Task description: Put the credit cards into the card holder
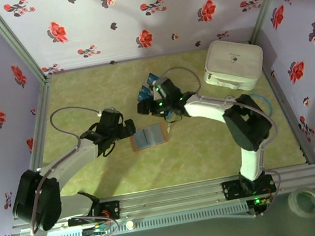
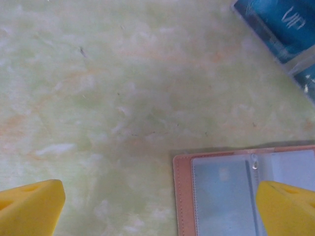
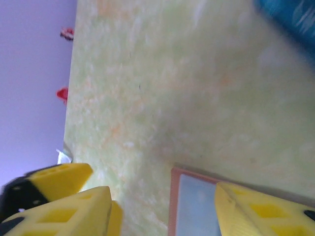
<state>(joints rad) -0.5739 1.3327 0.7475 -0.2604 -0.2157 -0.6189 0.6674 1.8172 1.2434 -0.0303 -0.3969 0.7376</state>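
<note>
Card holder (image 1: pixel 149 136): the flat brown-tan, leather-like folding wallet lies opened out near the middle of the worktop, its clear plastic sleeves facing up. We judge it is spread this way so a card can slide into a pocket.
Credit cards (image 2: pixel 283 24): thin, stiff blue rectangles with pale lettering stand in a clear holder just beyond the wallet. We cannot tell whether any sleeve already holds one.
Left claw (image 2: pixel 160 196): its blunt yellow fingers are spread wide and empty, low over the wallet's left edge. We judge it is placed to pin the wallet down.
Right claw (image 3: pixel 165 196): its yellow fingers stand partly apart with nothing between them, hovering by a corner of the wallet, near the cards.
Worktop (image 1: pixel 77 101): a smooth, pale green marbled sheet. The cards stand in a clear holder on it.
</note>
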